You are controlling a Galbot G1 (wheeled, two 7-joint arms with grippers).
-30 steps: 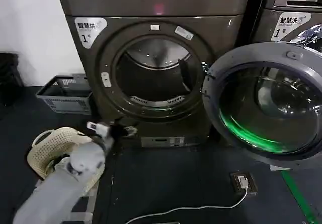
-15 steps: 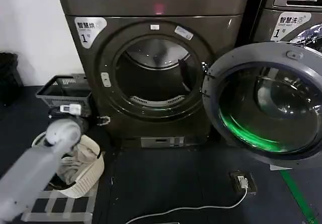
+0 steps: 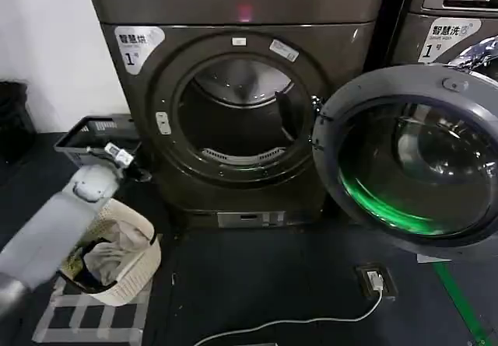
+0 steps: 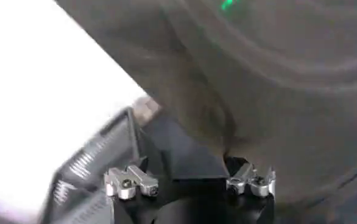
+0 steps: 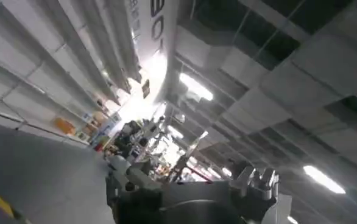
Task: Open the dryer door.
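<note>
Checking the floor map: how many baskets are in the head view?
2: a cream woven laundry basket holding clothes, left of the dryer, and a grey slatted plastic basket behind it by the wall. Others may be out of frame.

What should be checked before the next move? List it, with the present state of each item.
1. Dryer door swung open to the right of the drum opening: ok.
2. Drum opening free of laundry or obstruction: ok.
3. Left gripper away from the door, near the dryer's lower left by the grey crate: ok.
4. Left gripper fingers apart and holding nothing: ok.
5. Laundry basket under the left arm, a collision risk if the arm drops: cannot tell.
6. Right gripper parked facing the ceiling; open or shut: cannot tell.
</note>
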